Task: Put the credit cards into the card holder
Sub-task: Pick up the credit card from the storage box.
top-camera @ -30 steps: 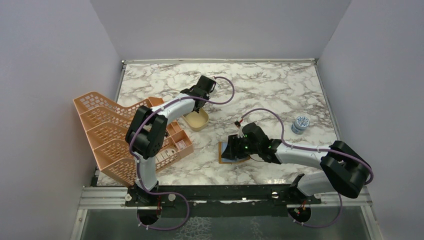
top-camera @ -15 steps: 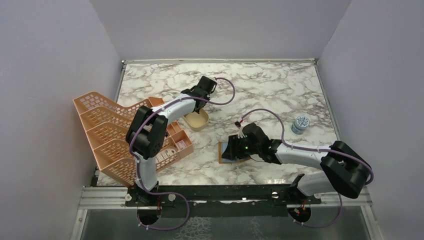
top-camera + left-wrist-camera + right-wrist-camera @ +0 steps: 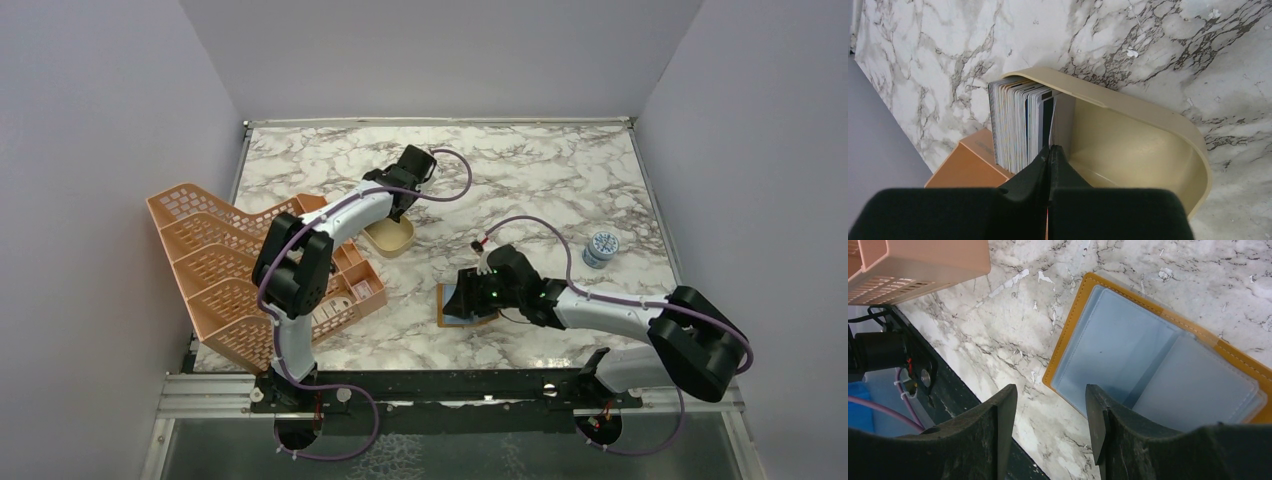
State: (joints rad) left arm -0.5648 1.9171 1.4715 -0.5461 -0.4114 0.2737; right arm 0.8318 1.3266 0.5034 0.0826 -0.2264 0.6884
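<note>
- The card holder lies wide open and flat on the marble tabletop, front-middle, just ahead of the right arm. It's mustard-orange outside with a stitched edge, and has pale grey-blue pockets inside.
- The right end effector hangs right over it, fingers about half open and holding nothing.
- The credit cards stand on edge in a tight stack at one end of a tan oval dish, which sits just beside the peach lattice rack. The card edges are mostly pale grey-white, with a couple of darker ones near the end of the stack.
- The left end effector is down in that dish, fingers pressed together right at the last card. Honestly can't tell if it's actually pinching one.
- A small round tin sits off to the right, well apart from the rest.
</note>
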